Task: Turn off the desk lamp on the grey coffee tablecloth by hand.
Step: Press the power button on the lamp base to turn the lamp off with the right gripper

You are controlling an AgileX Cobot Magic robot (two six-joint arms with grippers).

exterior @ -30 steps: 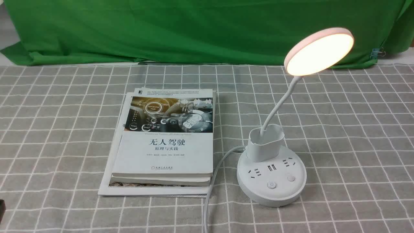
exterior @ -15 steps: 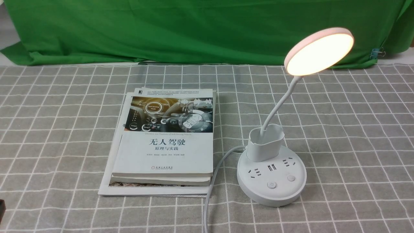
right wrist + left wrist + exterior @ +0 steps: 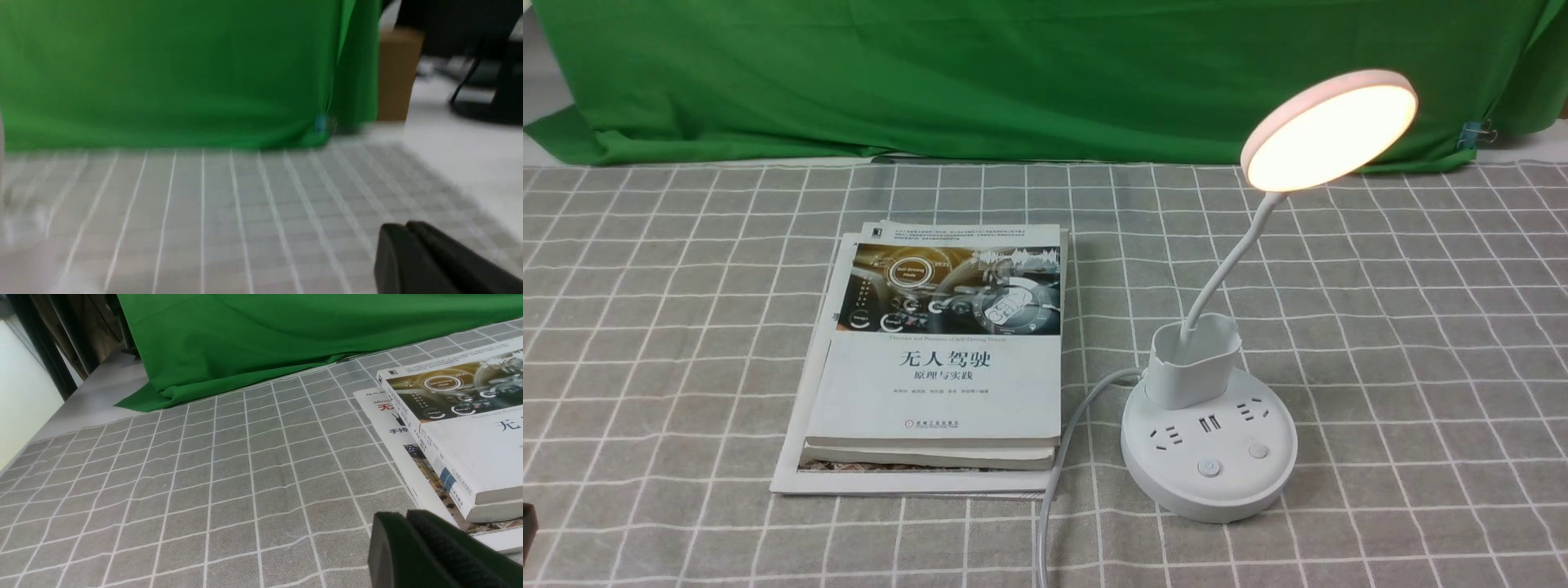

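Left jaws: we found the left gripper (image 3: pixel 406 522) pressed shut and empty, well above the table near the books (image 3: pixel 461 428).
Right jaws: the right gripper (image 3: pixel 404 230) looked shut and empty too, though its view was blurred.
Lamp: the lamp (image 3: pixel 1194 371) stood lit on the tablecloth (image 3: pixel 686 327), right of the books, with its buttons (image 3: pixel 1208 467) facing us.
Nearer arm: we judged the right. The books lay between the left gripper and the lamp.

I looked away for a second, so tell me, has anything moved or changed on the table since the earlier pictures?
Nothing visibly changed in the front view. The desk lamp stays lit in the same spot on the grey coffee tablecloth, beside the stacked books.
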